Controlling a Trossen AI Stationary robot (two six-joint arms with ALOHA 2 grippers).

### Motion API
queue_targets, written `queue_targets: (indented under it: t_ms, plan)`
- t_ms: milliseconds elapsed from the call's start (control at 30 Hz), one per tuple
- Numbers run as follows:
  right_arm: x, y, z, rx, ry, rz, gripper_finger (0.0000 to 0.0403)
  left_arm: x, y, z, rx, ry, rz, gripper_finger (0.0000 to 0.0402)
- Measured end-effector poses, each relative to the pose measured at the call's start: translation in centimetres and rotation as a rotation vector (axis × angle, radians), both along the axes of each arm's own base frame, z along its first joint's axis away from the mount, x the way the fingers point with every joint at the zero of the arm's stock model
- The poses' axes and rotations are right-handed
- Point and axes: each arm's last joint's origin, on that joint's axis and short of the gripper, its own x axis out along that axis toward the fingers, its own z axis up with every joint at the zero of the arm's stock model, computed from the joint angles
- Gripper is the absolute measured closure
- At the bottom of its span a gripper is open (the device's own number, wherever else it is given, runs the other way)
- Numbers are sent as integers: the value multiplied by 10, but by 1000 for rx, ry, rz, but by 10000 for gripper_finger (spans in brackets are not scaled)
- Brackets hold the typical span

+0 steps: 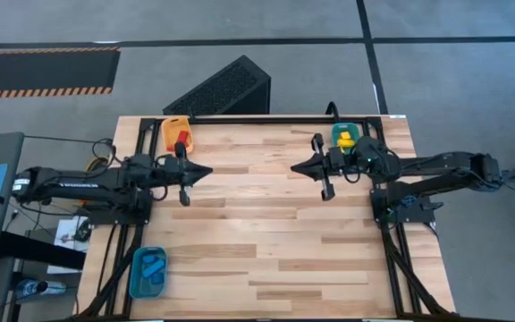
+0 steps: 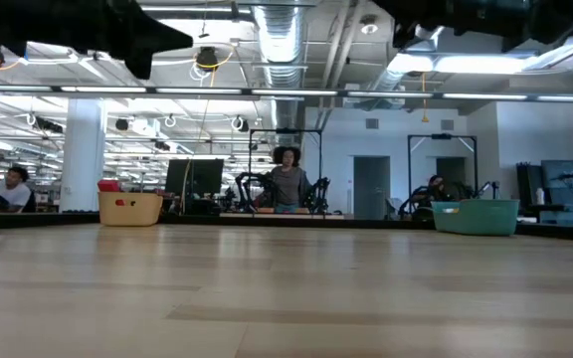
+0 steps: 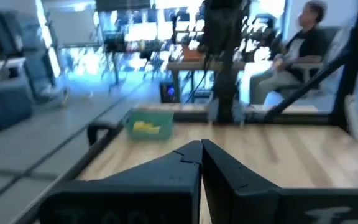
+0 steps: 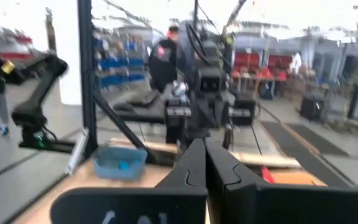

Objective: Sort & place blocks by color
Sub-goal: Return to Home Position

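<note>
Blue blocks (image 1: 155, 266) lie in the blue bin (image 1: 139, 287), nearest the left arm. A red block (image 1: 183, 137) lies in the orange bin (image 1: 170, 125), and yellow blocks (image 1: 345, 140) in the green bin (image 1: 337, 129).

High view: left gripper (image 1: 206, 170) and right gripper (image 1: 295, 167) point tip to tip, well apart, with no block between them.

Low view: both arms hang clear above the table (image 2: 286, 288).

Wrist views: each gripper's fingers (image 3: 185, 155) are pressed together and hold nothing.

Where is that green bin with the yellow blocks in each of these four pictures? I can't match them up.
High view: the green bin sits at the table's top edge, right of centre, with the yellow blocks inside.
Low view: far right, at the table's back edge.
Left wrist view: left of centre, across the table.
Right wrist view: not in it.
Shared landmark: the light wooden table.
</note>
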Motion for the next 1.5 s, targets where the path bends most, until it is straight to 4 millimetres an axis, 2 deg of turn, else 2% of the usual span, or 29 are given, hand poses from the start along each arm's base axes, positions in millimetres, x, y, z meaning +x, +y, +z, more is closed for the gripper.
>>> queue_targets:
  t_ms: [67,133,233,300,467,667,833,1033,1233,1500]
  plan:
    - [-1,-7,-3,6,39,-20,396,-1,3,-1,-21,4,40,401]
    - [-6,-15,-5,12,75,-29,396,-6,6,6,-15,-58,69,402]
    - [-16,-23,-1,5,82,-14,396,-18,9,18,24,-146,81,401]
    - [-21,-27,-2,2,116,-1,396,-28,10,19,39,-140,108,401]
    - [-24,-28,-10,-38,158,41,395,-43,10,10,31,-69,196,401]
    - [-29,-27,-25,-55,80,40,395,-50,8,-10,21,-49,184,401]
    - [-39,-36,-33,-36,-12,19,395,-57,9,-9,64,-75,205,401]
    - [-46,-51,-50,-4,22,15,395,-59,8,-16,41,-2,132,401]
    - [-40,-58,-61,-2,36,53,395,-55,8,-20,31,32,103,401]
    - [-37,-70,-62,4,-41,91,395,-50,11,-35,1,14,155,401]
